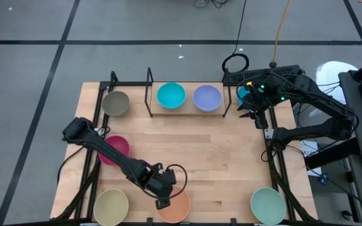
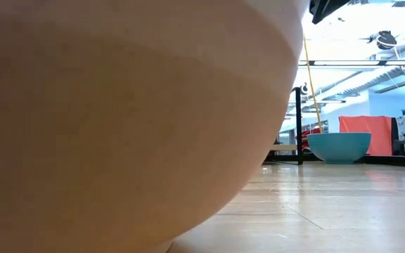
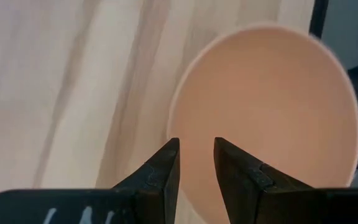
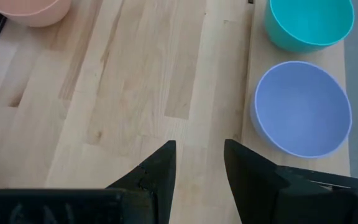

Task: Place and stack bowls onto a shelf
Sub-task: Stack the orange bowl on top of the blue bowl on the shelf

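The orange bowl (image 1: 176, 208) stands on its base at the table's near edge and fills the low view (image 2: 118, 112). My left gripper (image 1: 163, 202) is open just above the bowl's left rim (image 3: 174, 124), one finger over the rim and one over the hollow (image 3: 194, 149); I see no touch. On the shelf (image 1: 148, 94) at the far edge stand a cyan bowl (image 1: 170, 95) and a lavender bowl (image 1: 206, 97). My right gripper (image 1: 257, 117) hangs open at the far right, high over bare wood (image 4: 197, 149).
An olive-grey bowl (image 1: 115, 103) sits left of the shelf, a blue bowl (image 1: 239, 94) right of it under my right arm. A magenta bowl (image 1: 114, 149), a cream bowl (image 1: 110, 206) and a pale green bowl (image 1: 268, 204) stand on the table. The table's middle is bare.
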Action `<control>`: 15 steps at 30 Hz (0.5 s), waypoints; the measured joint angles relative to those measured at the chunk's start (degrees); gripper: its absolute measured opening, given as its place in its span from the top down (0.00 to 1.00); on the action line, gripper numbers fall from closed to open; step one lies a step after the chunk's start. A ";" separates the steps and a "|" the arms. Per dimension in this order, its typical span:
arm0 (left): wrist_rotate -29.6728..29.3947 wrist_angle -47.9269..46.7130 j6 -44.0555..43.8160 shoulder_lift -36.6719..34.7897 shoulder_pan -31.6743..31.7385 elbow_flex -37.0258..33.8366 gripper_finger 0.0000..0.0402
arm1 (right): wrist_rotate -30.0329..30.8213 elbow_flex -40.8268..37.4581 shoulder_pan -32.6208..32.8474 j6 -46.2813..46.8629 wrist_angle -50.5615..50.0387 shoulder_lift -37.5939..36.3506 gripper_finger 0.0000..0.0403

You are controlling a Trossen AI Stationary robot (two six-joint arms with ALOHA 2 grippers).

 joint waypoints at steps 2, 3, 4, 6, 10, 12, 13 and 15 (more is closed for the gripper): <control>0.52 -0.18 0.03 1.02 -0.07 0.00 0.74 | 0.00 0.00 0.00 -0.28 -0.02 0.00 0.68; 0.54 -0.25 0.23 1.37 -0.18 0.00 0.74 | 0.00 0.00 0.00 -0.38 -0.02 0.00 0.68; 0.36 -0.27 0.55 1.67 -0.22 0.00 0.74 | -0.01 0.00 0.00 -0.38 -0.02 0.00 0.68; -0.09 -0.22 0.74 1.82 -0.22 0.00 0.74 | 0.00 0.00 0.00 -0.40 -0.02 0.00 0.68; -0.26 -0.22 0.38 1.38 0.27 0.00 0.74 | 0.00 0.00 0.00 -0.40 -0.02 0.00 0.68; -0.31 0.02 0.40 0.41 0.40 0.00 0.74 | 0.00 0.00 0.00 -0.40 -0.02 0.00 0.68; -0.33 0.15 0.42 -0.22 0.44 0.00 0.74 | 0.00 0.00 0.00 -0.40 -0.02 0.00 0.68; -0.33 -0.25 0.75 -1.35 0.50 0.00 0.74 | 0.00 0.00 0.00 -0.40 -0.02 0.00 0.68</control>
